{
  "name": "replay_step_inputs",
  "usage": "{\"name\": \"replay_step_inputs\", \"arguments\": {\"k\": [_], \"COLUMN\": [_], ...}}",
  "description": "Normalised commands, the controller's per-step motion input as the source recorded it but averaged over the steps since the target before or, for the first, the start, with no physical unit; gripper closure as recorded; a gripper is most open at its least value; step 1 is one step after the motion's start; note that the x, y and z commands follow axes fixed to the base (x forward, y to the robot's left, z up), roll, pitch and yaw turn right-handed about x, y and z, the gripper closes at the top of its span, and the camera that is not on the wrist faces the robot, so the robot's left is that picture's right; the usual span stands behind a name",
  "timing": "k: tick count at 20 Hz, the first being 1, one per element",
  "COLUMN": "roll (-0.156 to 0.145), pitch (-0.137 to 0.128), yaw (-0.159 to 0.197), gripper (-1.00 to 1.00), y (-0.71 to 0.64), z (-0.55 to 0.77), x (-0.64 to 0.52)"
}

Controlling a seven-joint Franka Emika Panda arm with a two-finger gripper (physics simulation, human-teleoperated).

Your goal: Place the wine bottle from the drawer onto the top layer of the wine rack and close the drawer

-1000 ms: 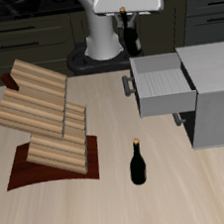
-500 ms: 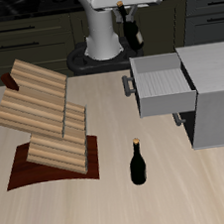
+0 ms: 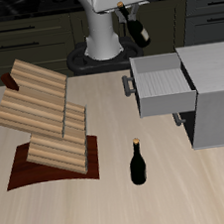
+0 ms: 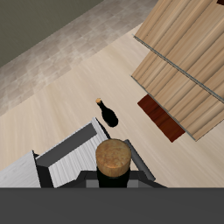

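My gripper (image 3: 120,7) is high above the table's back, shut on the neck of the wine bottle (image 3: 133,25), which hangs tilted under it. In the wrist view the bottle's tan cap (image 4: 112,156) fills the space between my fingers. The grey drawer (image 3: 162,83) stands open and empty, its dark handle (image 3: 130,86) facing the wine rack (image 3: 47,118). The rack's top layer (image 3: 30,95) is bare. The rack also shows in the wrist view (image 4: 188,57), with the drawer (image 4: 79,157) beneath me.
A second look-alike bottle (image 3: 138,164) stands upright on the table near its middle, also in the wrist view (image 4: 106,112). The grey cabinet (image 3: 217,95) sits to the right of the drawer. The rack's reddish-brown base board (image 3: 24,175) lies on the table.
The held bottle has gone from hanging upright to tilted, its bottom swinging sideways away from the rack. The gripper has risen slightly.
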Motion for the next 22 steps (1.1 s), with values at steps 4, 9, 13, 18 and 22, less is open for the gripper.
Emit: {"name": "replay_step_inputs", "arguments": {"k": [4,9,13,18,22], "roll": [0.077,0.088,0.009,-0.006,-0.044], "pitch": [0.022,0.023,-0.007,0.03,0.015], "yaw": [-0.04,-0.065,0.011,0.004,-0.038], "gripper": [1.0,1.0,1.0,1.0,1.0], "y": [0.1,0.16,0.11,0.06,-0.09], "z": [-0.03,-0.02,-0.02,-0.02,0.08], "x": [0.07,0.08,0.03,0.16,0.21]}}
